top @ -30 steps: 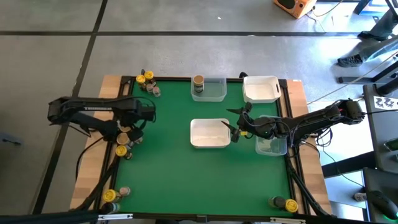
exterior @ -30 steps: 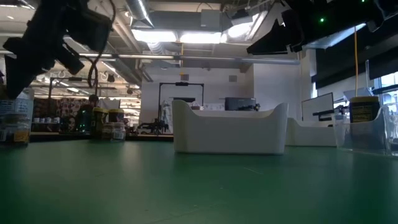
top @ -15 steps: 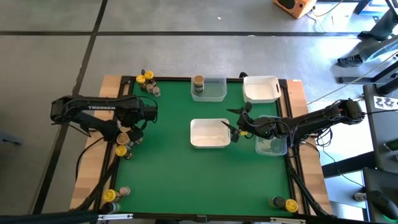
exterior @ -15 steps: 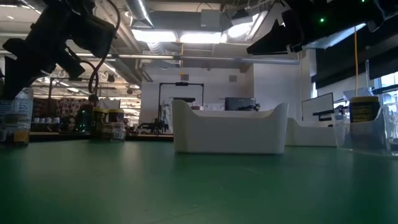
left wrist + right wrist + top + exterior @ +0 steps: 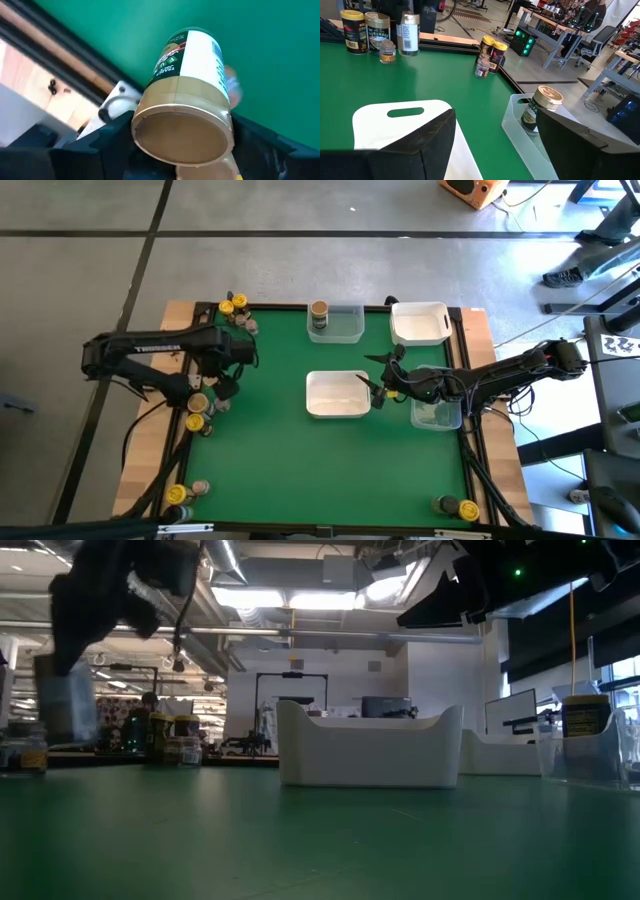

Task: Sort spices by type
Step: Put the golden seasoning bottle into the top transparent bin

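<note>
The spices are small jars in clusters on the green table. Three jars (image 5: 195,412) stand at the left edge, a group (image 5: 237,312) in the far left corner, a pair (image 5: 183,492) near left and a pair (image 5: 456,506) near right. One jar (image 5: 318,315) stands in the far clear tray (image 5: 345,326). My left gripper (image 5: 213,377) is shut on a tan-lidded jar (image 5: 185,95) above the left edge. My right gripper (image 5: 378,377) hovers open over the right end of the middle white tray (image 5: 335,394). My left gripper pinches the tan-lidded jar between its two fingers, at the lid end (image 5: 144,111) of its round side. The fingers point steeply down from above. The jar (image 5: 65,705) hangs clear of the table, its lid up toward the wrist.
A white tray (image 5: 420,323) sits at the far right and a clear tray (image 5: 437,414) below my right arm at the right edge. A dark frame and wooden boards border the table. Bare green surface spreads across the near middle.
My left gripper has risen and shifted a little toward the table's right and far side. The tan-lidded jar, which stood on the table at the left edge, has come up with it and now hangs clear.
</note>
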